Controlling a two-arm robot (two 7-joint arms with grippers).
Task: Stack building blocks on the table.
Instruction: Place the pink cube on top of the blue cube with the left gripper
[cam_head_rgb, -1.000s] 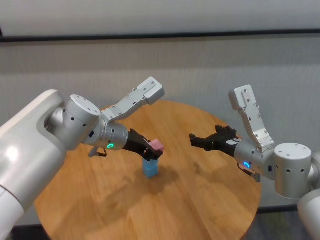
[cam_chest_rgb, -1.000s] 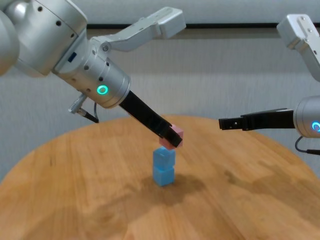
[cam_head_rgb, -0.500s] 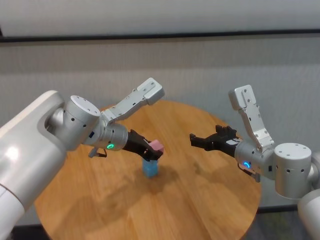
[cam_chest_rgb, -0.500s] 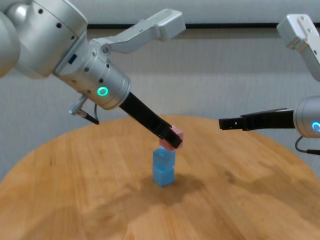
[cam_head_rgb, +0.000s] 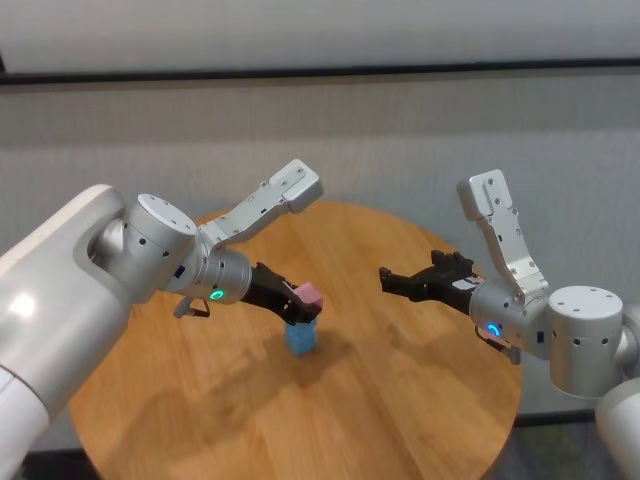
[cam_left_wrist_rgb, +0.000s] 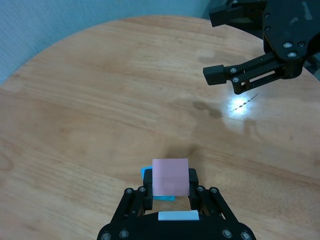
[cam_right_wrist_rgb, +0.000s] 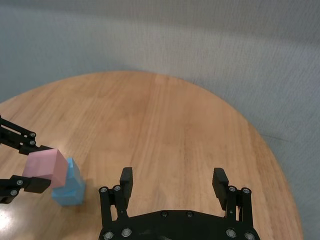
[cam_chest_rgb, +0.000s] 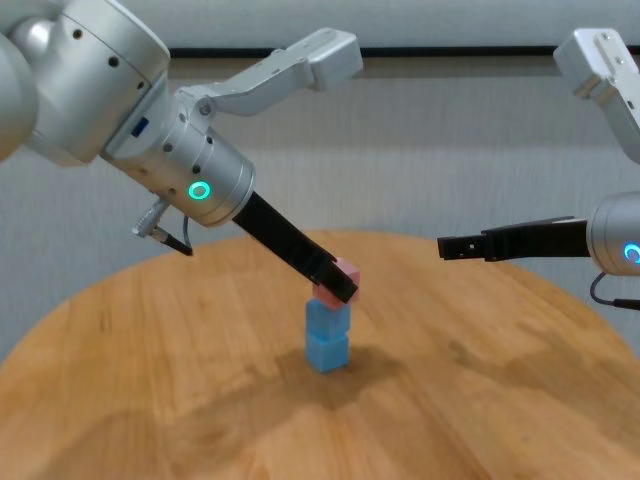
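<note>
The left gripper (cam_chest_rgb: 340, 283) is clamped on the pink block (cam_chest_rgb: 341, 274), one black finger pressed to each side of it, as the left wrist view shows plainly with the pink block (cam_left_wrist_rgb: 170, 177) squeezed between the pads. It holds the cube directly over a stack of two light blue blocks (cam_chest_rgb: 327, 335) standing near the middle of the round wooden table (cam_chest_rgb: 150, 400); in the chest view the pink block's underside sits at the top face of the upper blue block (cam_chest_rgb: 328, 318) (whether the two surfaces actually touch cannot be told). The lower blue block (cam_chest_rgb: 327, 351) rests flat on the tabletop, with the upper one squarely on it. From the head view the pink block (cam_head_rgb: 308, 297) covers just the top of the blue stack (cam_head_rgb: 301, 336), leaving only its front faces visible. The right gripper (cam_head_rgb: 392, 279) hovers above the table's right side, well apart from the stack, its fingers spread wide with nothing between them, pointing toward the blocks.
</note>
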